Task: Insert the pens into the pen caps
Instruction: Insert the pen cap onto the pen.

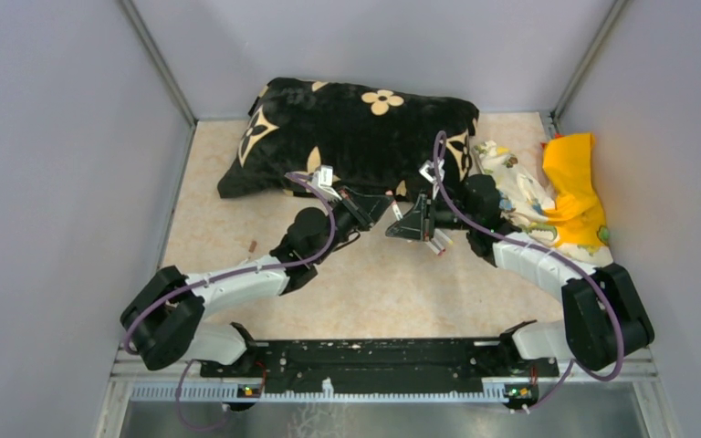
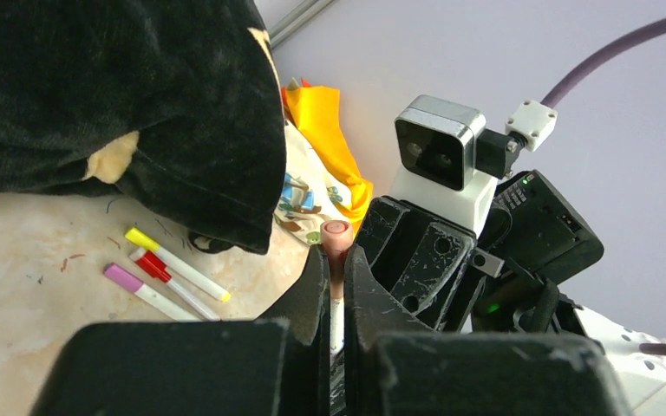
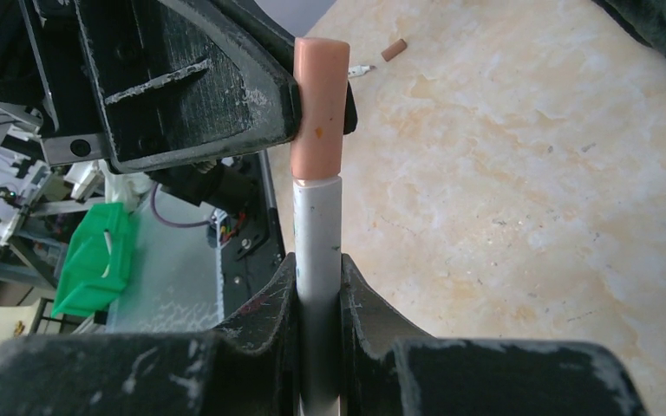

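Note:
My left gripper point(image 1: 381, 208) and right gripper point(image 1: 417, 222) meet tip to tip in front of the cushion. My right gripper point(image 3: 318, 264) is shut on the white barrel of a pen point(image 3: 318, 225). A salmon-pink cap point(image 3: 319, 108) sits on that pen's end. My left gripper point(image 2: 336, 256) is shut on that cap point(image 2: 336, 232), and the white barrel point(image 2: 336, 322) shows between its jaws. Three capped pens lie on the table beside the cushion: yellow point(image 2: 175, 263), red point(image 2: 166, 279) and pink point(image 2: 143, 291).
A black cushion with cream flowers point(image 1: 356, 137) lies at the back. A patterned cloth point(image 1: 520, 192) and a yellow cloth point(image 1: 575, 182) lie at the right. A small brown cap point(image 3: 393, 49) lies loose on the table point(image 1: 228, 182), also seen from above point(image 1: 252, 245).

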`<state>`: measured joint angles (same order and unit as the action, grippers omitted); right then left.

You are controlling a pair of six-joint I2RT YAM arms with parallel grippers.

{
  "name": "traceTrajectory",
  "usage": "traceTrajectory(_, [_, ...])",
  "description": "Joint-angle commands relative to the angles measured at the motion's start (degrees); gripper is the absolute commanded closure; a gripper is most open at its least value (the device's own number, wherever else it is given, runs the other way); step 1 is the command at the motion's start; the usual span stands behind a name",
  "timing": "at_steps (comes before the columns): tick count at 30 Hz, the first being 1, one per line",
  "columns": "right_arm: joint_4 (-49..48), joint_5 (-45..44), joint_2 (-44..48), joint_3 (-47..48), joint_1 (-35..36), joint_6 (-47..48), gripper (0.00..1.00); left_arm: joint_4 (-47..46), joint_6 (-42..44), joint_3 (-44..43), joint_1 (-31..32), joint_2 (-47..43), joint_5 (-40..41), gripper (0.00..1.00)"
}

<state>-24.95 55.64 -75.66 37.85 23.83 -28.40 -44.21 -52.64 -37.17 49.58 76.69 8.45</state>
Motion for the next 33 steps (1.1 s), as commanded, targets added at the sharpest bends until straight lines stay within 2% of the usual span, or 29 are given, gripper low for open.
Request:
traceTrajectory(1, [-8.2,0.5,0.6,0.0,-0.2,-3.7,1.00,-2.3,5.1,2.4,2.0,1.3,-0.7,1.00])
traceTrajectory(9, [-10.8,1.5,1.6,-0.8,-1.2,-3.4,1.00,-5.5,7.2,2.7,3.5,3.0,-3.6,0.99])
traceTrajectory(16, [-10.6,3.4,2.6,-1.0,-1.2,0.4,1.00,-5.9,6.8,3.9,3.7,1.1,-3.5,0.78])
traceTrajectory(26, [-12.6,6.3,3.9,-1.7,-1.3,2.1,1.00,-4.5,6.9,5.3,3.7,-2.1,-2.6,0.56])
traceTrajectory(33, [-13.6,9.1,4.4,-1.7,-1.8,2.5,1.00,-2.1,14.8,9.9,3.6,-9.7,-5.5,0.32])
